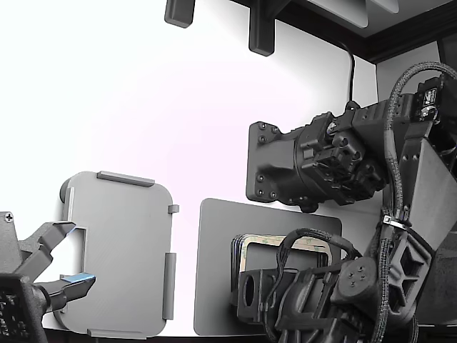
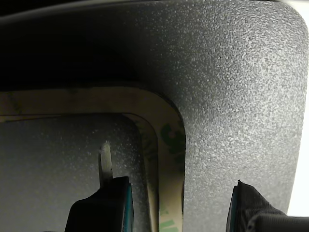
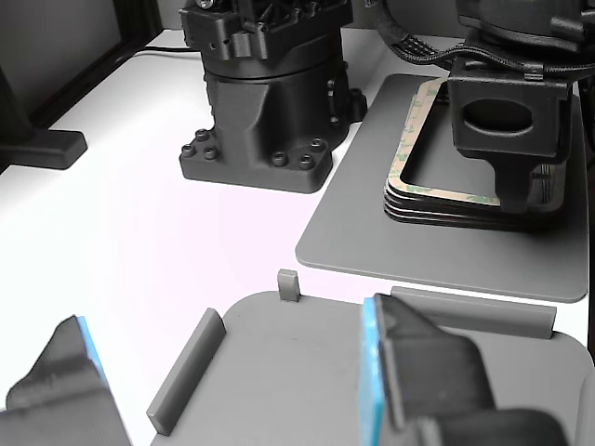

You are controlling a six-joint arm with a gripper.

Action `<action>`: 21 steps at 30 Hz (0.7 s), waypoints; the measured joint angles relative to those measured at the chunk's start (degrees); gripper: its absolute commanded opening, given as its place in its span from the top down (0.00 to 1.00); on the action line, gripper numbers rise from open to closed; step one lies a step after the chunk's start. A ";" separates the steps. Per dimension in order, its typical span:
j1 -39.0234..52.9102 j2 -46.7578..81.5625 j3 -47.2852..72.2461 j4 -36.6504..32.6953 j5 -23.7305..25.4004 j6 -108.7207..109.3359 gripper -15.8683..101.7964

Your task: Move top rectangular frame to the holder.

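A: White tabletop is glowing bright all round, and the working gripper (image 2: 178, 205) is hovering low over the dark grey mat (image 3: 372, 232), right at a corner of the stack of frames (image 3: 465, 206).

B: And the claw's state?

A: Spread. In the wrist view one finger is sitting inside the ring's opening and the other outside it, with the top rectangular frame (image 2: 166, 123) running between them, nothing pinched yet.

B: So the frame is lying directly beneath the claw, on top of the stack. The holder (image 1: 121, 250)?

A: Well apart from the claw, across the table, with a second gripper (image 1: 61, 275) idling beside it.

B: What is the step asking for?

A: By my reckoning, it is lining up the grab. The fingers need to be closing on the single tan layer only, staying shallow so the black-edged frames underneath are not coming along, then lifting level so the thin ring is not flexing.

B: Any writing?

A: Faint green marks are showing on the frame's face, but nothing readable. No brand visible anywhere.
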 measured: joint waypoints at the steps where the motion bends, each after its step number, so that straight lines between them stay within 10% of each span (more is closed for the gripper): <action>1: -0.09 0.00 0.09 0.00 0.00 0.00 0.22; 21: -0.35 -0.09 0.97 0.09 1.32 1.05 0.36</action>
